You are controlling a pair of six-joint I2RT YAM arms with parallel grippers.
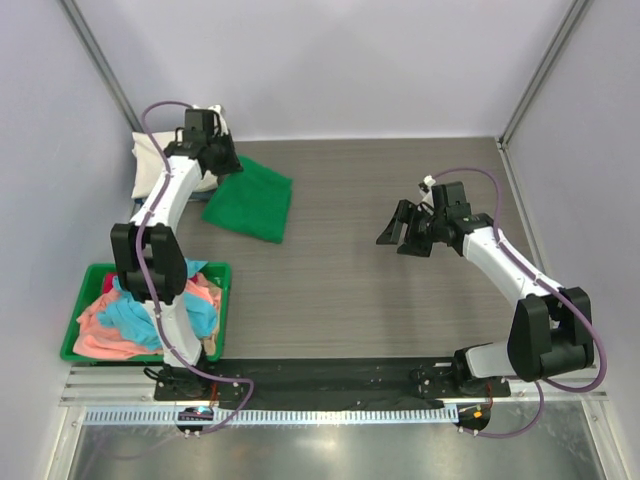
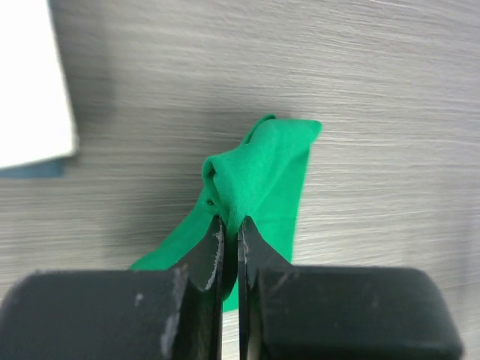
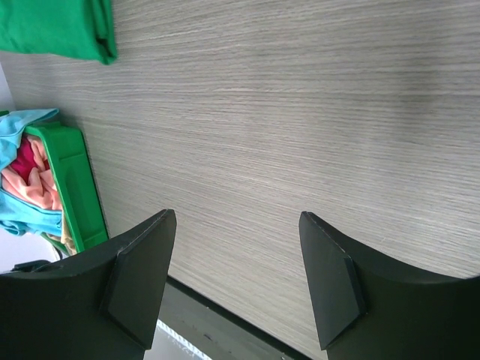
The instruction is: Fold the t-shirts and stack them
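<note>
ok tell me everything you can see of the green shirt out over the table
The green shirt is plain bright green, soft cotton by the look, with no print showing. It is folded into a rough rectangle and hangs from the left tool above the grey table, far left, beside a folded white shirt. The left tool is shut on its far corner, pinching up a small ridge of cloth.

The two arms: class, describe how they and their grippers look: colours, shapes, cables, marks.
Both the left arm and right arm have white links between bulky black joints, with a mauve cable looping along each. The left gripper and right gripper are black with two flat tapered fingers; the left fingers show pale scuffs near the tips.
</note>
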